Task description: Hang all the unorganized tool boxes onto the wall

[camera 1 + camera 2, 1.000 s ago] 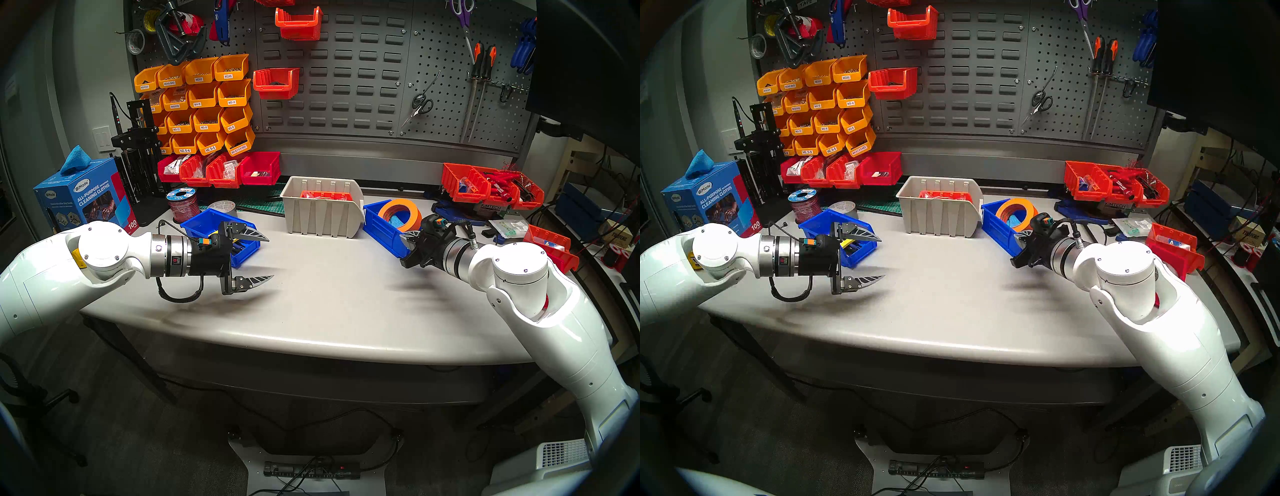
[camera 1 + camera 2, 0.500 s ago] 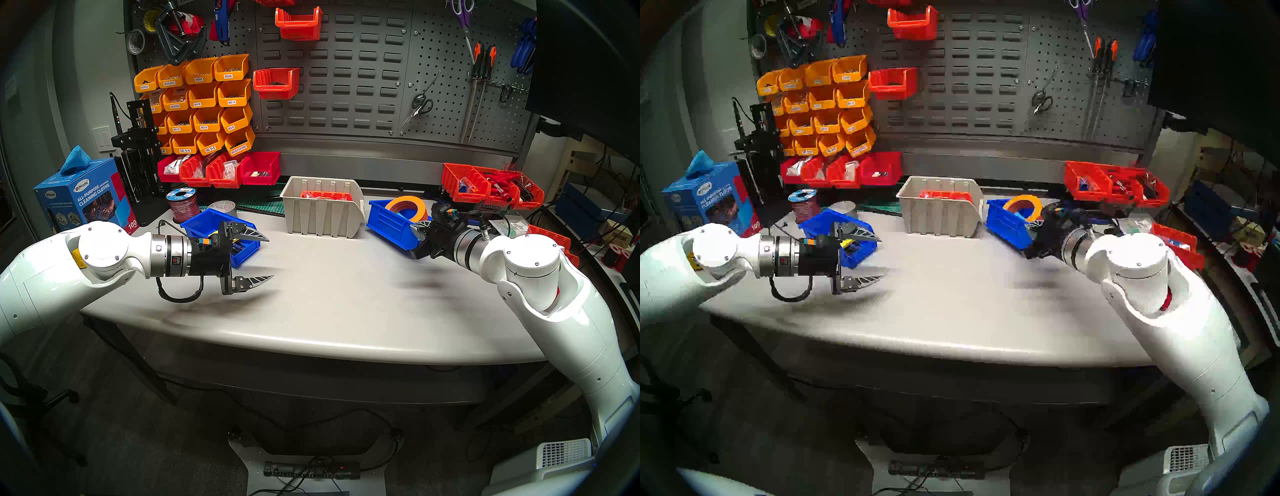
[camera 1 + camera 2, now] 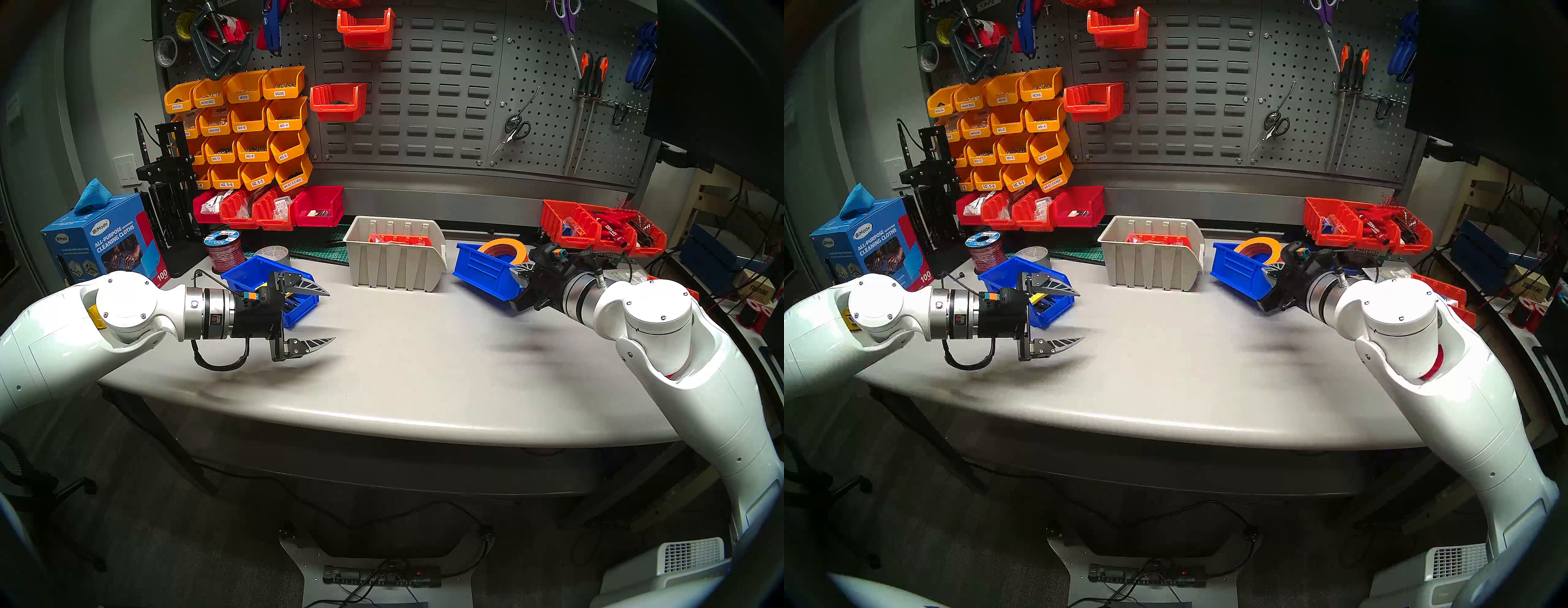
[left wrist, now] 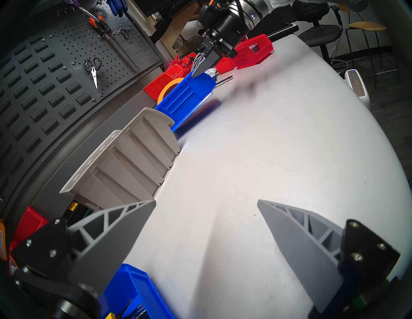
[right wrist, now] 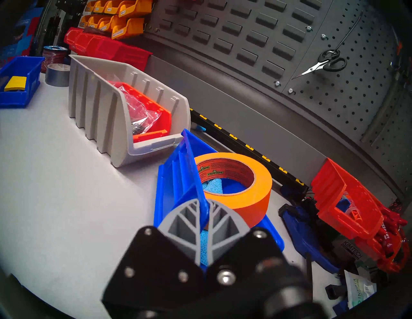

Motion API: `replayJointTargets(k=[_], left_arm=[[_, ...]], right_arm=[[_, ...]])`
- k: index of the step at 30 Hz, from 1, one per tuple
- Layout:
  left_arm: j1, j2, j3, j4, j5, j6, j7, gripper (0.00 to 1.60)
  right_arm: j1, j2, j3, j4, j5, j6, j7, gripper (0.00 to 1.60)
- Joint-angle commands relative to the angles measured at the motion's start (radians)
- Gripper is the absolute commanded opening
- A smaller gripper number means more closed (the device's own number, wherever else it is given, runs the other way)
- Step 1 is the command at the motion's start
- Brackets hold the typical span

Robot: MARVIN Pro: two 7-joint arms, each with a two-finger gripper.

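- The right gripper [image 5: 204, 213] is clamped on the side wall of a blue bin [image 3: 483, 271], one finger inside and one outside, with the wall pinched between them.
- That blue bin hangs tilted from the grip, its near end raised off the grey table [image 3: 403, 361]; I can't tell whether its far end still touches the top.
- Inside it, just ahead of the fingertips, leans a roll of orange tape [image 5: 240, 178] on a bit of blue cloth [image 5: 213, 186].
- Ahead and to the left of this gripper stands the beige bin [image 3: 392, 254], ribbed side facing us, with an orange-red bin [image 5: 153, 115] and a plastic bag in it; it is just beside the held bin's far corner.
- Beyond the gripper rises the louvred panel [image 3: 424, 85], with two orange-red bins [image 3: 367, 27] hooked at its upper left.
- The left gripper [image 3: 329, 316] hovers over the table with its jaws spread wide and nothing between them.
- Behind and partly under its upper finger sits the second blue bin [image 3: 250, 274], flat on the table with a yellow item [image 5: 15, 83] inside.
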Motion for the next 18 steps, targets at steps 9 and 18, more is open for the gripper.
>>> replayJointTargets(k=[9, 18], left_arm=[[-0.01, 0.001, -0.009, -0.002, -0.001, 0.0, 0.0, 1.6], [-0.01, 0.001, -0.009, -0.002, -0.001, 0.0, 0.0, 1.6]], right_arm=[[0.131, 0.064, -0.018, 0.015, -0.071, 0.004, 0.028, 0.0], [0.115, 0.033, -0.033, -0.018, -0.051, 0.029, 0.037, 0.0]])
